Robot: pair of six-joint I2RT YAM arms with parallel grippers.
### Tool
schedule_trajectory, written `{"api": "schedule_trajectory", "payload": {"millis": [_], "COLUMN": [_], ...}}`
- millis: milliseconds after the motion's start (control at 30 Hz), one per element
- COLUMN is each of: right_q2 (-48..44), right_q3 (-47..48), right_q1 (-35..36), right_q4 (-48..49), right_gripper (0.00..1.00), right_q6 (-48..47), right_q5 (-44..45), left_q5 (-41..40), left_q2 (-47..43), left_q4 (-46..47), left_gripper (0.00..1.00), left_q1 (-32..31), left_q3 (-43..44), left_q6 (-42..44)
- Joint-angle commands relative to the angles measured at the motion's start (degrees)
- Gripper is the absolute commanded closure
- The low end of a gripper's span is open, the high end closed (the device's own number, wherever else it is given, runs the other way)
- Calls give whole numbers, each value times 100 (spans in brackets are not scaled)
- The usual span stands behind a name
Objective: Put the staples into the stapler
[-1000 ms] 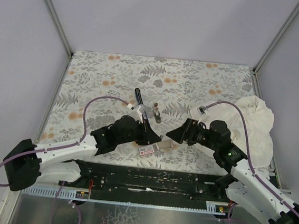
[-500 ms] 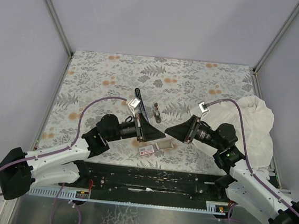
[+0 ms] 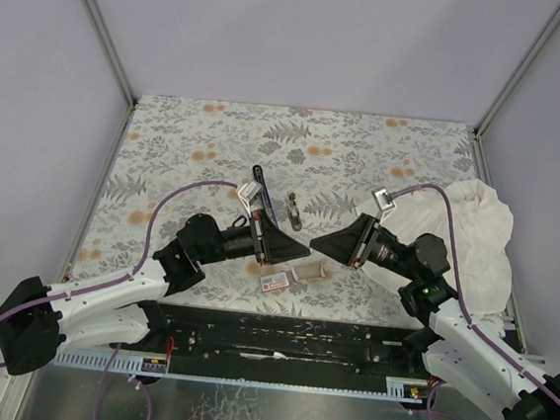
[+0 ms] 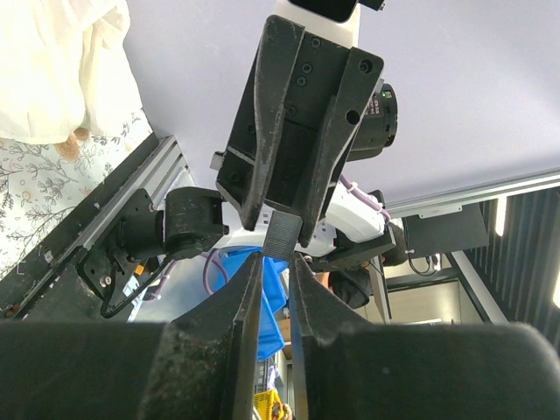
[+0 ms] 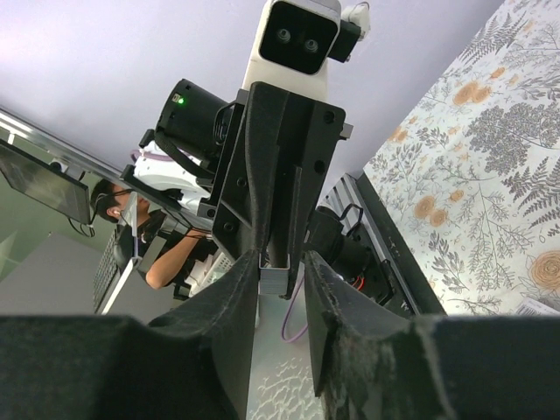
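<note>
Left arm reaches in from the left, and its end effector (image 3: 296, 251) ends up just left of the cardboard tray (image 3: 309, 271) and a bit behind it. It's clamped on a short grey strip of staples. From above, the black part of the stapler lies on the worktop, pointing away from the tray towards the back left. The left wrist view shows the strip pinched between the fingertips.

The little white staple box (image 3: 273, 282) with the pink label lies flat on the flowery worktop (image 3: 197, 142), just beside the tray on its left and slightly nearer the arm bases. The tray itself sits open side up.

There's a small dark piece (image 3: 295, 213) lying on its own further back from the tray. It's too small to tell what it is.

The right end effector (image 3: 318, 245) comes in from the right and points straight at the left one, tip nearly to tip, just behind the tray. Its fingers are closing on the short grey strip of staples (image 5: 276, 280), which pokes out from the left arm's fingers.

Well off to the right of the tray, a crumpled white cloth (image 3: 476, 239) is bunched at the worktop's edge.
</note>
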Motion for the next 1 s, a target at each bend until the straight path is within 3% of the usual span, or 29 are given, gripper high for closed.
{"api": "schedule_trajectory", "payload": {"millis": [0,233,300,400,467,633,767,867,967], "right_q2": [6,7,-12,-79,-95,155,738,1427,2223], "right_q3": [42,22,30,127,411,1471,2031,2463,2976], "right_q1": [-26,-28,-28,-28,-28,-28,-12,113,340], "right_q4": [437,382,304,-59,-1045,-3562,-4549,-5010,-5292], "right_gripper": [71,80,81,81,81,82,82,82,84], "right_q6": [95,36,-20,-334,-926,-2807,-3727,-4221,-4578], "right_q5": [-162,-132,-91,42,125,812,1643,2419,3255], "left_q5": [-5,-69,-142,-231,-198,206,526,155,-696], "left_q2": [-111,-123,-160,-255,-326,-513,-324,231,488], "left_q4": [262,63,-89,-441,-1037,-2723,-4272,-5323,-5749], "left_gripper": [97,96,87,63,57,33,14,6,3], "left_q1": [33,53,59,126,276,1294,2581,3169,3390], "left_q3": [-78,-42,-16,31,123,499,1225,2098,2704], "left_q6": [-23,51,137,332,583,1564,2986,4278,4860]}}
